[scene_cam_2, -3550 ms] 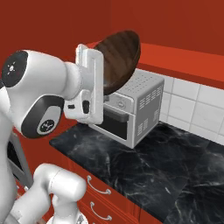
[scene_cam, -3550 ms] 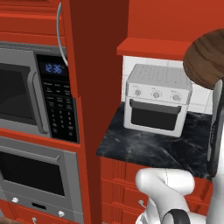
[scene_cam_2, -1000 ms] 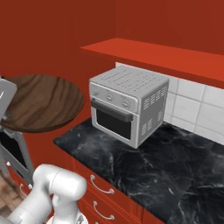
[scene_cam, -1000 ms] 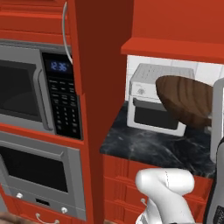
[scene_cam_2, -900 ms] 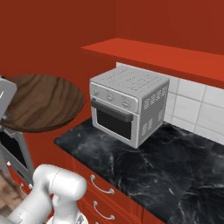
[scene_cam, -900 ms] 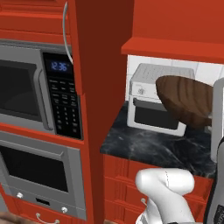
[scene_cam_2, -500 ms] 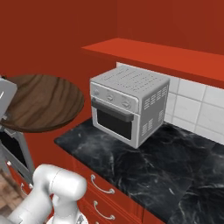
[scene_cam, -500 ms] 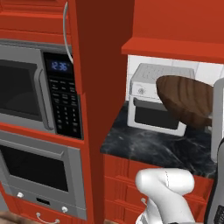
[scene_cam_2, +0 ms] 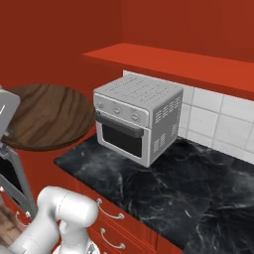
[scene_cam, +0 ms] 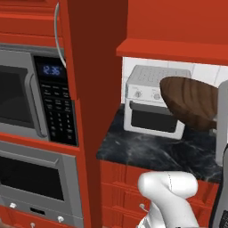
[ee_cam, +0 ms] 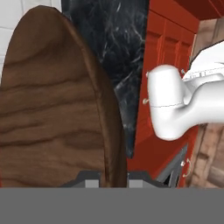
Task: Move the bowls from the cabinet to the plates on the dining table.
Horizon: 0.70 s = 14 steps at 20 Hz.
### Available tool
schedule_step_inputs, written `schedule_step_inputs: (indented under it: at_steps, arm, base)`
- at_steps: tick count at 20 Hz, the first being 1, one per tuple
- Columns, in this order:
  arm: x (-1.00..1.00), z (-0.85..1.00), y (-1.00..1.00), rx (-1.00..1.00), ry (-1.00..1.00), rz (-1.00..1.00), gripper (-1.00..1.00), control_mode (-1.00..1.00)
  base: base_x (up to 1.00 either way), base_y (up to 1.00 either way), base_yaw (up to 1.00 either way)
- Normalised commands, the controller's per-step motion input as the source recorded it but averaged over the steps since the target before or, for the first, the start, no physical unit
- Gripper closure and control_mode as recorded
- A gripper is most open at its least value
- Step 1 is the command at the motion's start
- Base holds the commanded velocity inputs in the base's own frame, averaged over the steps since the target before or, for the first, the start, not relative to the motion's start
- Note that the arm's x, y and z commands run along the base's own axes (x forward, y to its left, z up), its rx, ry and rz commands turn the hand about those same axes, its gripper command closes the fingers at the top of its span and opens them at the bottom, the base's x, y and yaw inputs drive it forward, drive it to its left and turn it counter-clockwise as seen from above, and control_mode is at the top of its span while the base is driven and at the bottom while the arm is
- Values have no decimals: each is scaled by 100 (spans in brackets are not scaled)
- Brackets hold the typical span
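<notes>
1. Carrying item: wooden bowl [scene_cam: 192, 101], dark brown with visible grain, wide and shallow. Location: held in the air above the black marble counter [scene_cam_2: 163, 191], in front of and beside the toaster oven [scene_cam_2: 136, 117], touching neither. In the right base view the same bowl [scene_cam_2: 43, 115] hangs off the counter's left end, clear of the red shelf [scene_cam_2: 168, 62] above.

2. Grip: gripper [ee_cam: 106, 180] clenched on the bowl's rim, one finger either side of the wall, as the hand view shows at the bottom edge. A rim pinch suits a bowl too wide to span across. Judgement: the hold is thin, so a quick swing could let the bowl pivot.

3. Attitude of bowl: tilted, hollow facing partly sideways in the left base view; it hangs from the pinched edge, not level. Nothing inside it, so the tilt costs nothing.

4. Surroundings: microwave [scene_cam: 33, 98] and wall oven [scene_cam: 38, 187] in the tall red column at left; red drawer fronts [scene_cam_2: 111, 223] under the counter.

5. Stage, as judged: bowl is out of the cabinet and in transit; plates and dining table lie outside these views, so the base must travel before any set-down.
</notes>
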Motion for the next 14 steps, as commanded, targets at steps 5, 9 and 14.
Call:
schedule_step_inputs:
  at_steps: [5, 9, 14]
  arm:
    - [0, 0, 0, 0, 0, 0, 100, 100]
    - [0, 0, 0, 0, 0, 0, 100, 100]
    - [0, 0, 0, 0, 0, 0, 100, 100]
  base:
    - [0, -36, -42]
    - [-86, -9, -22]
    - [-100, -10, -2]
